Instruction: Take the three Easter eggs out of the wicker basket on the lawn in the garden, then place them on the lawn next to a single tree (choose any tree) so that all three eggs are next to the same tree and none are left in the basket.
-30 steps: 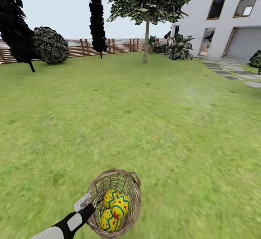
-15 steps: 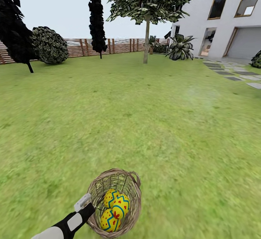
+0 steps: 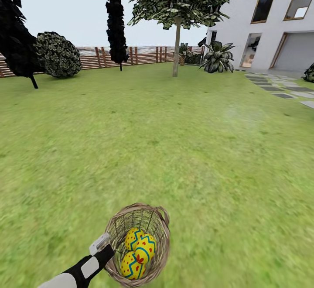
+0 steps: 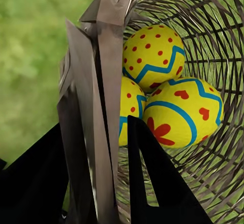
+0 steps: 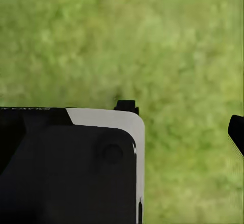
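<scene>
The lawn (image 3: pixel 187 139) spreads wide and green with yellowish patches, running back to a brown slatted fence (image 3: pixel 144 55) at its far edge; grey stepping-stone paving (image 3: pixel 283 89) borders it at the far right, before the white house (image 3: pixel 270 22). Rooted in the grass well back stand a tree (image 3: pixel 176 46) with a straight pale trunk, two dark conical trees (image 3: pixel 117 26), a rounded shrub (image 3: pixel 59 55) and a broad-leaved striped plant (image 3: pixel 216 57); the wicker basket (image 3: pixel 114 229), near the lower edge, is held up by its rim in my left gripper. Blurred green lawn also shows in the right wrist view.
</scene>
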